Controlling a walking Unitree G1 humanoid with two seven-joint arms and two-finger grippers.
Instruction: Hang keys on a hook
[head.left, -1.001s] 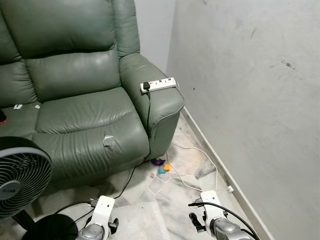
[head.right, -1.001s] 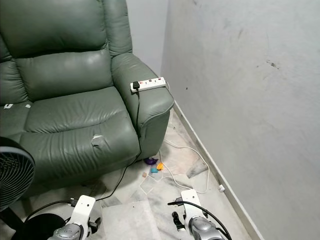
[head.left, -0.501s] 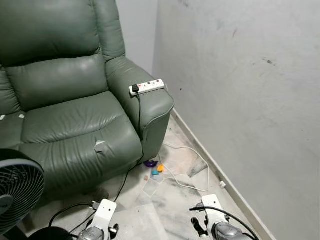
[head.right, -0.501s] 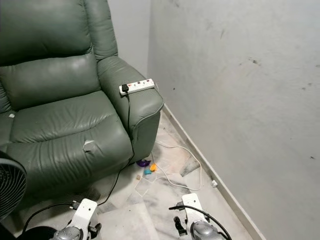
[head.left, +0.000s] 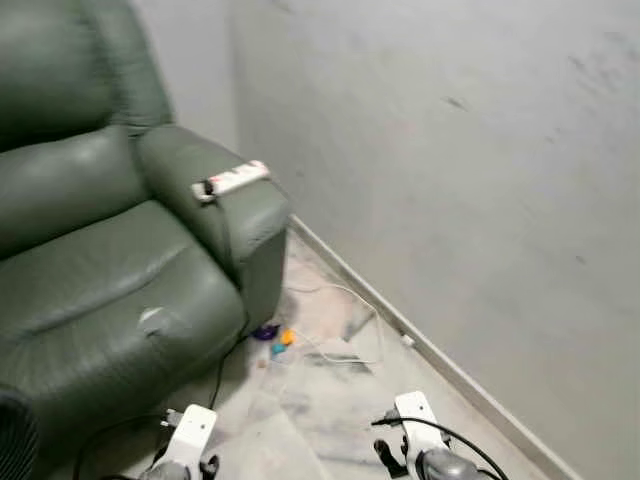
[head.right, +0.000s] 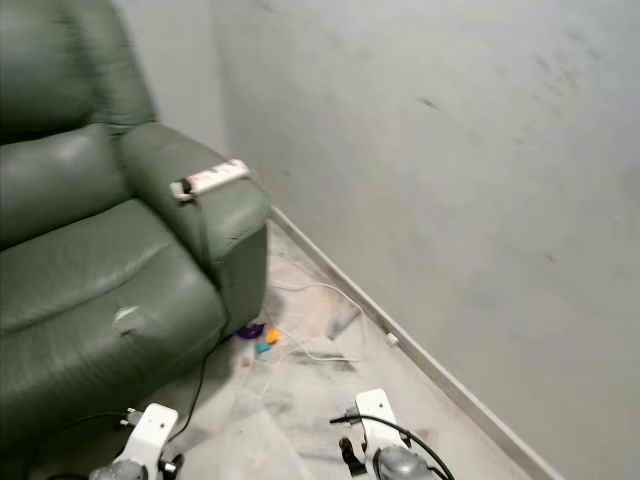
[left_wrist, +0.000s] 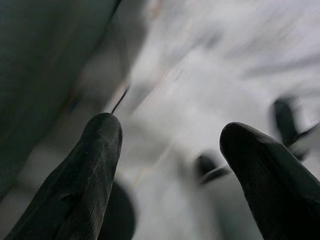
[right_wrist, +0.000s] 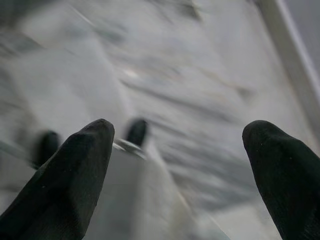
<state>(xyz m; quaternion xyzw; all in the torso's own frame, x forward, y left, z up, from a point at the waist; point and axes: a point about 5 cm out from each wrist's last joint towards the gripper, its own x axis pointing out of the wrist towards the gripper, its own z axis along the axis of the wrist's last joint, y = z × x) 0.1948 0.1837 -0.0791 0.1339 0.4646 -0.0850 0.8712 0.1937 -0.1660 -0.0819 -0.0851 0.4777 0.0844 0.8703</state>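
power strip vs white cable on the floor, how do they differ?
The power strip lies up on the sofa armrest; the white cable lies down on the floor by the wall. The power strip is a short rigid bar; the white cable is thin and loops loosely. The power strip has a black plug at one end; the white cable shows none. Both are white.

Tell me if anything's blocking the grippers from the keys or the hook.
Cannot judge: no keys or hook can be made out. Both the left gripper and right gripper hang open over the floor, beside the green armchair.
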